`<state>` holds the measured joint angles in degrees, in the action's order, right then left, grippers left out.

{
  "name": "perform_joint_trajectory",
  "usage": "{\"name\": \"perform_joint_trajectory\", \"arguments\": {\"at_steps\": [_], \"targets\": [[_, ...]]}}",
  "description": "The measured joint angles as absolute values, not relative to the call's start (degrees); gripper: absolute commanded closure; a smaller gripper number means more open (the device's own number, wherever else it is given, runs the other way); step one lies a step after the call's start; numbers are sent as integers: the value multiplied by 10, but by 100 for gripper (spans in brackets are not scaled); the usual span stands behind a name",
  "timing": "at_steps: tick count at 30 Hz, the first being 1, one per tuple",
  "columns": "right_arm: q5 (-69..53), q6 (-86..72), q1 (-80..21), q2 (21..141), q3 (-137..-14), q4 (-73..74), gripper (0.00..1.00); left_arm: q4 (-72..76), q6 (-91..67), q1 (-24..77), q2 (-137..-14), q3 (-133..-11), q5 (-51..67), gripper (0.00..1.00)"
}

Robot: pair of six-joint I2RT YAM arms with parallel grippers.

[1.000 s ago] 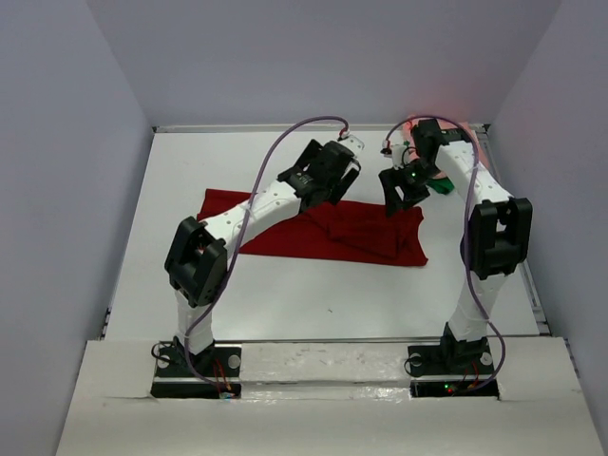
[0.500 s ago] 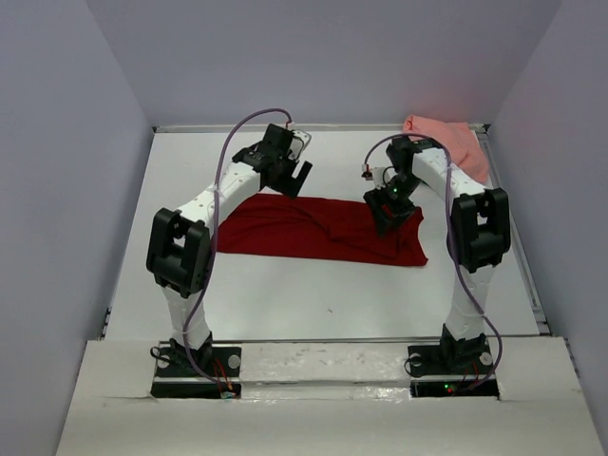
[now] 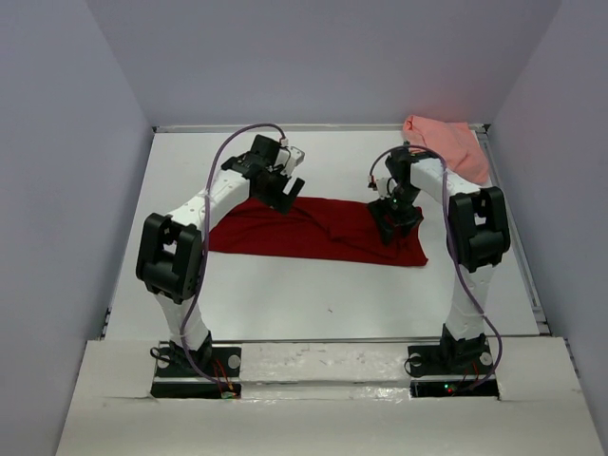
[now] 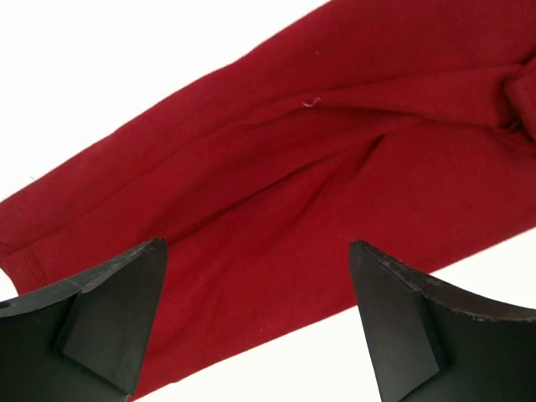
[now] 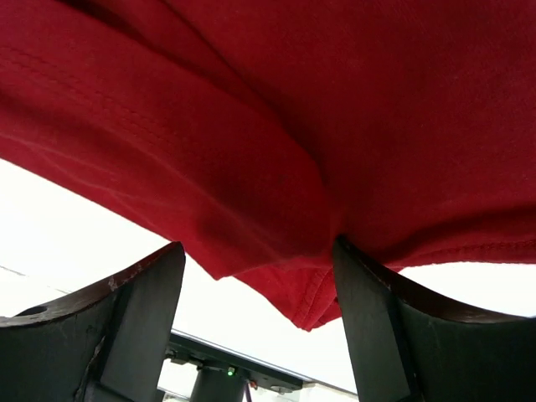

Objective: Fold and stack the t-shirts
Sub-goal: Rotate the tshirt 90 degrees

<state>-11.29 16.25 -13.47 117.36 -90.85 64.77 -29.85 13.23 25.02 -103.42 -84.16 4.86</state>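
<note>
Shirt (image 3: 323, 237) dark red, long axis left-right | left claw (image 4: 257, 251) wide | right claw (image 5: 258, 249) wide

Overhead, wrist close-ups: same red t-shirt (image 3: 318, 237)

Left arm (image 3: 217, 195) and right arm (image 3: 464, 302): white tube links, chunky black joint housings, each on a black base plate (image 3: 195, 366) (small green light (image 3: 446, 387) lit on the right one). A thin purple-grey cable (image 3: 224, 157) loops along each arm, with red wires (image 3: 224, 382) at the left base. Left claw (image 4: 260, 327) and right claw (image 5: 255, 327) have matte black wedge fingers, edges scuffed pale.
</note>
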Motion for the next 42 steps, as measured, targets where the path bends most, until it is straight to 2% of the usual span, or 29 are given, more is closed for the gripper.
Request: {"name": "perform_joint_trajectory", "arguments": {"at_steps": [10, 19, 27, 42], "targets": [[-101, 152, -135, 1174, -897, 638, 20, -276, 151, 230, -1030, -758, 65, 1], [-98, 136, -135, 1197, -907, 612, 14, -262, 155, 227, -1044, -747, 77, 1], [-96, 125, -135, 1283, -1046, 644, 1, -260, 159, 220, -1045, -746, 82, 1], [-136, 150, -138, 1459, -1375, 695, 0, -295, 166, 183, -1045, -783, 79, 1]]}}
